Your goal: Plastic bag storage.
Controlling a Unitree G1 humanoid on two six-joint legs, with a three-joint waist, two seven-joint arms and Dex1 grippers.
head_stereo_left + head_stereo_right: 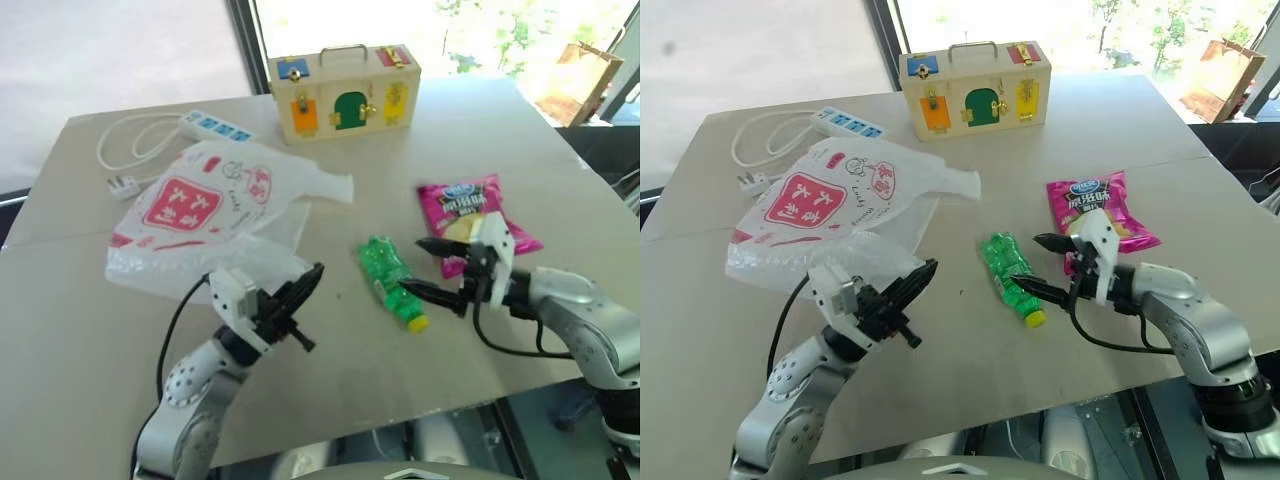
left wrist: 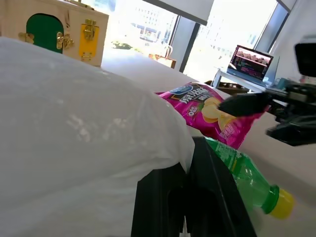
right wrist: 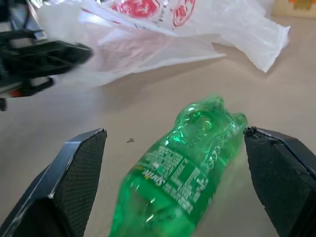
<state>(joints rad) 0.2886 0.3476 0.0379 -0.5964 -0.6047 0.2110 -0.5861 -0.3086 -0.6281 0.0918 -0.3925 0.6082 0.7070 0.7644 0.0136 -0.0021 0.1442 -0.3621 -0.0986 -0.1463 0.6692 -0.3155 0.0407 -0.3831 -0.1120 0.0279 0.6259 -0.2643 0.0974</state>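
A: Where is the plastic bag [image 1: 205, 215]?
B: Far left on the table [image 1: 90, 330], its near edge pinched in the closed left gripper [image 1: 300, 290].
A: And the right gripper [image 1: 437, 268]?
B: Jaws spread wide, straddling the green bottle [image 1: 392, 279]; chip packet [image 1: 475, 212] just beyond. Bare tabletop lies near-centre.
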